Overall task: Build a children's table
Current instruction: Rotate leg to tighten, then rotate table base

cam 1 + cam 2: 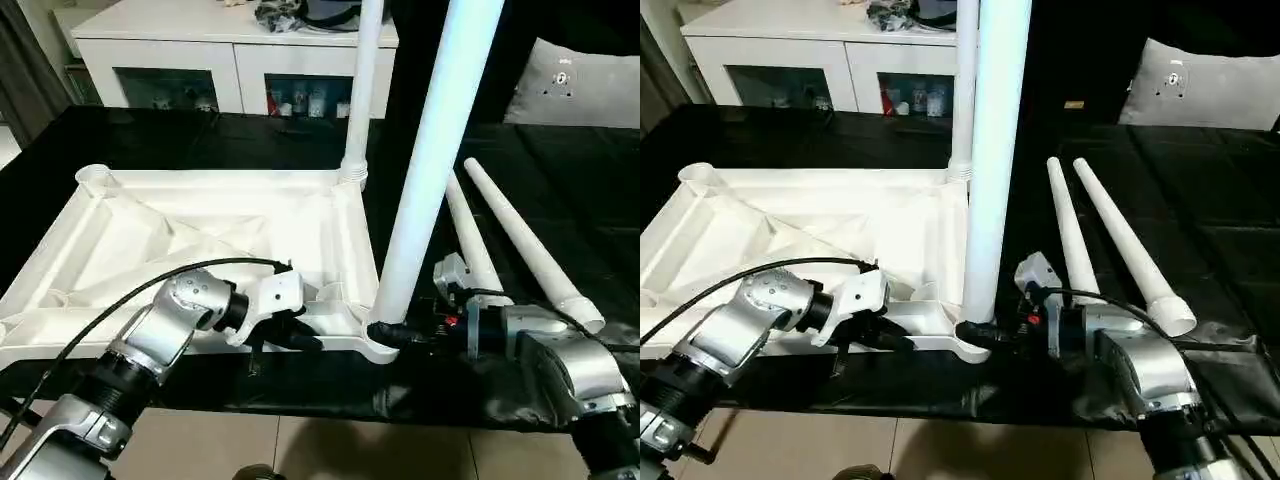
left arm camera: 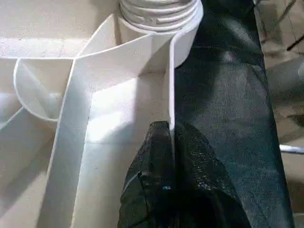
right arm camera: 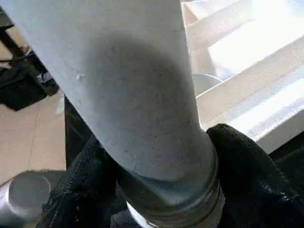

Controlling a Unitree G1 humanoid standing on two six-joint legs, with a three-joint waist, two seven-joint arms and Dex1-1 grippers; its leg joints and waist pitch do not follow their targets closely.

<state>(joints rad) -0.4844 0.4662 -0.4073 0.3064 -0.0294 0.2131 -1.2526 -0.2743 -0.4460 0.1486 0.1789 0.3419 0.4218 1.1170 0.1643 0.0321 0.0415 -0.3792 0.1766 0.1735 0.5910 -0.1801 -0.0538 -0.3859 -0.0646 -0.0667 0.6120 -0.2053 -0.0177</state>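
Black counter (image 1: 560,170) holds upturned tabletop (image 1: 200,235): one leg (image 1: 362,90) fitted, right tool (image 1: 385,335) gripping second leg (image 1: 430,160), left tool (image 1: 290,335) pinching rim, two legs (image 1: 510,240) loose.

One white table top (image 1: 200,240) is seen, lying underside up. Four white legs are counted: two standing upright in corner sockets, one (image 1: 430,150) just in front of the right gripper (image 1: 385,335) and another (image 1: 362,90) well beyond it, and two loose legs (image 1: 505,235) lying side by side next to that gripper. Two grippers are counted, the left gripper (image 1: 290,335) included.
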